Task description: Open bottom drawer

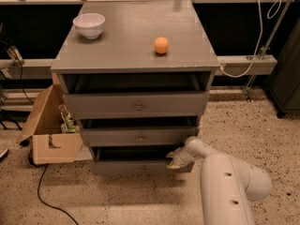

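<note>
- The gripper point(173, 161) is low at the front of the grey chest, against the right end of the bottom drawer point(133, 168), at the upper edge of that drawer's front.
- The gripper is partly open and not holding the drawer's edge.
- The white arm point(227, 184) reaches in from the lower right, its thick rounded link filling that corner and narrowing towards the gripper.
- The bottom drawer is the lowest of the three and has the shortest, narrowest front; it stands a little way out, with a dark strip of its inside showing above the front.
- The middle drawer point(139, 137) and the top drawer point(136, 106) are also partly out, each with a dark gap above it and a small round knob at its centre.
- On the grey worktop point(126, 55) a white bowl point(89, 25) sits near the back left corner, and an orange ball point(161, 45) lies well apart from it, right of centre.
- An open cardboard box point(51, 142) stands on the speckled floor point(262, 130) just beside the chest's left side.
- A black cable point(47, 195) trails over the floor below the box.
</note>
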You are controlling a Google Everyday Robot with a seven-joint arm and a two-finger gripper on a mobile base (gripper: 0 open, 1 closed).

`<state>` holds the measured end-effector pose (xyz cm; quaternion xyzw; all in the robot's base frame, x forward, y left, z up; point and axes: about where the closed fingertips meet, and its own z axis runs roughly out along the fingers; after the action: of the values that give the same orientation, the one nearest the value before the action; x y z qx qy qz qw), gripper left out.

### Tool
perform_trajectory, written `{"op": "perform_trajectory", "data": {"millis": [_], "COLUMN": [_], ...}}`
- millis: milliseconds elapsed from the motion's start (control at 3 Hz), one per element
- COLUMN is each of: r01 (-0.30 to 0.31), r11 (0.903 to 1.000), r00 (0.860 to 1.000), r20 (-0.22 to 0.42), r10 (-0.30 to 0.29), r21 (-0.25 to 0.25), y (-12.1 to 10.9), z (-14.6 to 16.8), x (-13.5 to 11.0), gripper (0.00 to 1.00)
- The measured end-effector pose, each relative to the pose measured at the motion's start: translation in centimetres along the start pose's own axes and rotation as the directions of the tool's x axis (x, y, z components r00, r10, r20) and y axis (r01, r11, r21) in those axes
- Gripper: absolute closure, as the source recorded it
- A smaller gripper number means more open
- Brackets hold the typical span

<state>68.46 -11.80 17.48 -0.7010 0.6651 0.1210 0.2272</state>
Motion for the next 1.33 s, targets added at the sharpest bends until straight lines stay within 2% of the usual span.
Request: {"op": "perform_trajectory", "data": {"millis": [333, 667, 1000, 1333], "r01": [0.000, 0.000, 0.000, 0.014], "r11": [1.0000, 1.0000, 1.0000, 0.9995], "r00": [1.000, 1.000, 1.000, 1.000], "r20": [0.000, 0.000, 0.000, -0.005], "r10": [0.000, 0.000, 0.000, -0.014], "r21": [0.000, 0.000, 0.000, -0.029], "y": [0.00, 0.01, 0.01, 0.53], "z": [0.00, 0.01, 0.01, 0.63], "x": [0.00, 0.00, 0.00, -0.41], "gripper": [0.52, 0.20, 0.00, 0.00]}}
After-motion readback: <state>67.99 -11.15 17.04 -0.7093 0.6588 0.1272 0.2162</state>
